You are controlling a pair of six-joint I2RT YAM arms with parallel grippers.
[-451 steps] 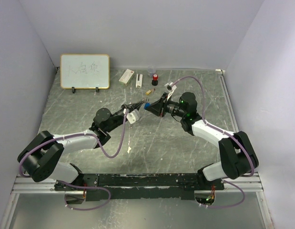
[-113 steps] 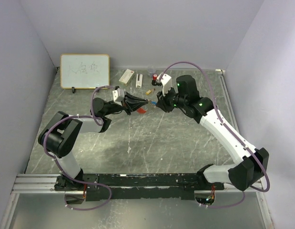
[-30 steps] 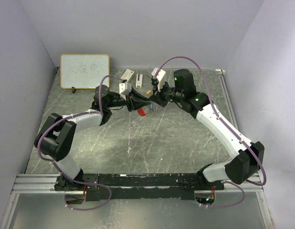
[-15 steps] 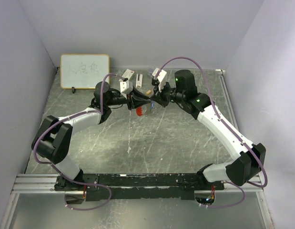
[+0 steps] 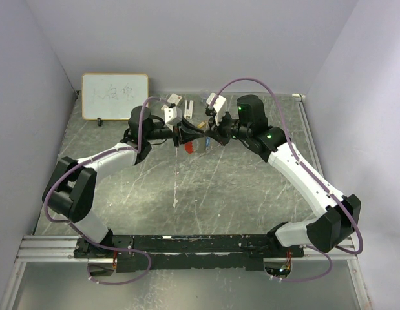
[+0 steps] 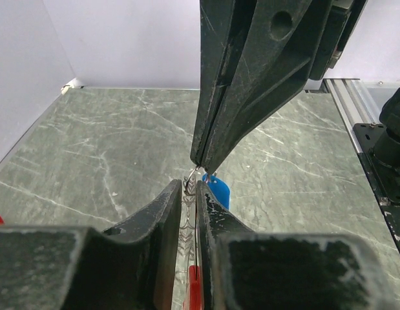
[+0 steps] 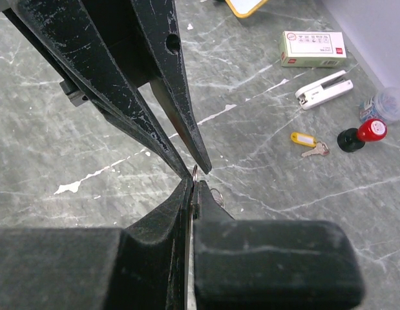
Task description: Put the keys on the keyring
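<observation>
We are holding the keyring (image 6: pixel 189 223) up off the table (image 5: pixel 219 194) in the left gripper (image 6: pixel 189 189). Its jaws are standing narrow and pinching the thin beaded chain, and the red tag (image 5: pixel 189 148) is dangling below them. The right gripper (image 7: pixel 190 186) is pressed fully shut. In the left wrist view the blue key (image 6: pixel 217 191) is hanging just under its tips, so we are judging that it is gripping that key by its small metal ring, though the exact hold is too fine to make out.

A few seconds ago the two grippers were already standing with their tips close together. Now their tips are meeting, touching or very nearly so, above the back middle of the table. Over the last second the pair has been staying almost still.

For the task, this means we are entering the threading step, bringing the chain and the key's ring together point to point. We cannot tell whether the chain is passing through the ring yet.

The tan-gold key (image 7: pixel 314 150) is lying on the table with its yellow tag, near the red-and-black stamp (image 7: pixel 358 135) and well apart from both grippers. At best, then, we are working on the first of two keys. The next move is calling for very fine alignment, and a small slip could be dropping the blue key.
</observation>
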